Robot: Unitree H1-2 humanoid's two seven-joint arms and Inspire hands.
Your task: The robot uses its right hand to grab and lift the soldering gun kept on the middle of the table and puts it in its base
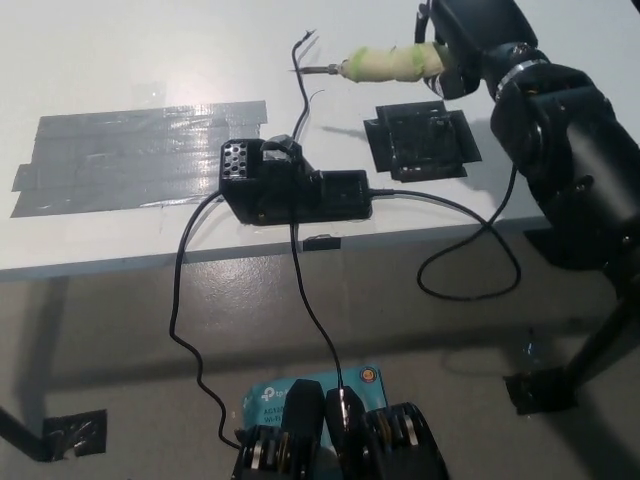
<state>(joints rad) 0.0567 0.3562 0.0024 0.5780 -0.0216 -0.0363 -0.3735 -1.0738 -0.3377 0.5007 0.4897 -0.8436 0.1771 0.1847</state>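
My black right hand (478, 38) is shut on the soldering gun (385, 64), a pale yellow-green handle with a thin metal tip pointing left. It is held above the white table (150, 50), over the far side. The black base (290, 185) sits near the table's front edge, left and nearer than the gun, with a perforated holder (237, 159) at its left end. My left hand is not in view.
A black square pad (420, 138) lies on the table under the hand. Grey tape strips (140, 155) cover the left part. Black cables (300, 80) run from the base across the table and hang over the front edge (470, 260).
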